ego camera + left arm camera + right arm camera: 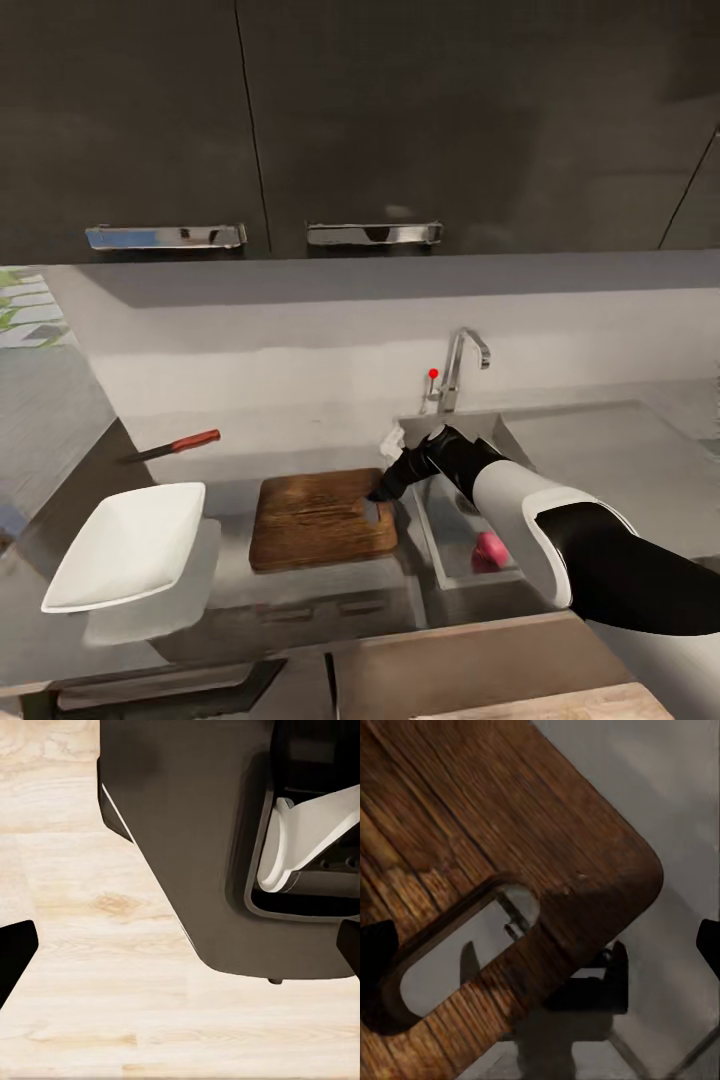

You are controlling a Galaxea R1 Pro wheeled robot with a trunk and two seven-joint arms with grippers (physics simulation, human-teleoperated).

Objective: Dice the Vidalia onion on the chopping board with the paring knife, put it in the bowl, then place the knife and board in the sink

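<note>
Vidalia onion (pixel 489 552) down in the sink (pixel 470 545), below and to the right of the right claw (pixel 382 497), well apart from it. Right claw spread wide, empty, poised over the slotted end of the chopping board (pixel 322 518). Beyond the board, away from the claw, white bowl (pixel 128 545) on the bench (pixel 300 600); paring knife (pixel 172 446) behind the bowl. Left claw: spread wide, empty.
</note>
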